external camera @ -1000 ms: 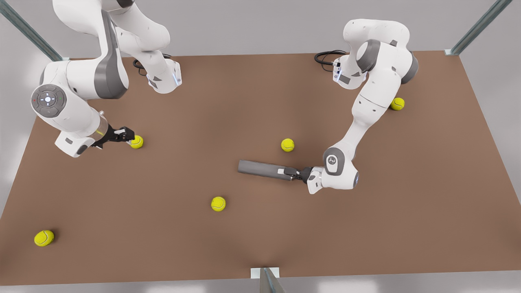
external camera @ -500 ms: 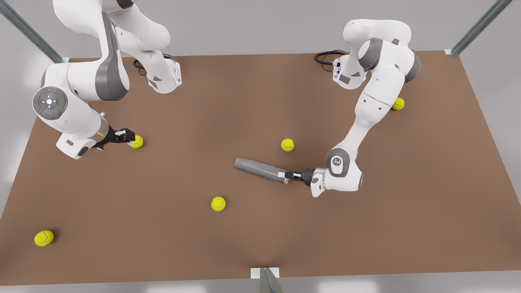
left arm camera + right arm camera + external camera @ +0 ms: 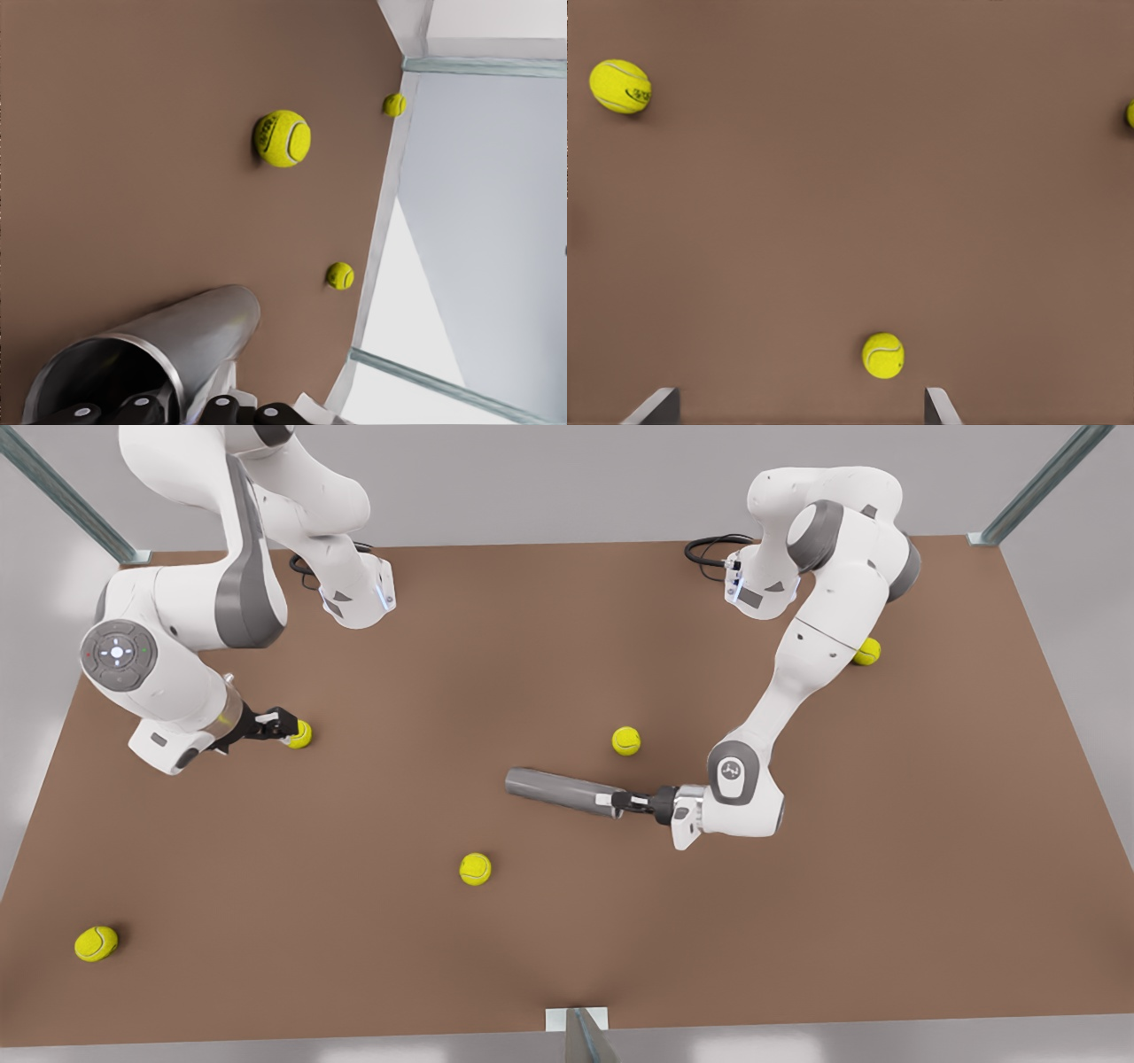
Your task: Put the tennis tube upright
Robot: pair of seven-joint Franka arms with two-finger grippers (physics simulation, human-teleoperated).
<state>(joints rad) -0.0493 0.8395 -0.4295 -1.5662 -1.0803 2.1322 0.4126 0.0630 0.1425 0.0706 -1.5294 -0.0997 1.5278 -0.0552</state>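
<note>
L pincer (image 3: 611, 802) clamped on tennis tube (image 3: 554, 790) rim, tube lying on table (image 3: 797, 921), R pincer (image 3: 282, 726) apart nr ball (image 3: 300, 734)

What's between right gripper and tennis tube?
Front view: a tennis ball at the right gripper, then bare table to the tennis tube in the left gripper.

Tennis tube (image 3: 556, 790) slightly nearer R pincer
</note>
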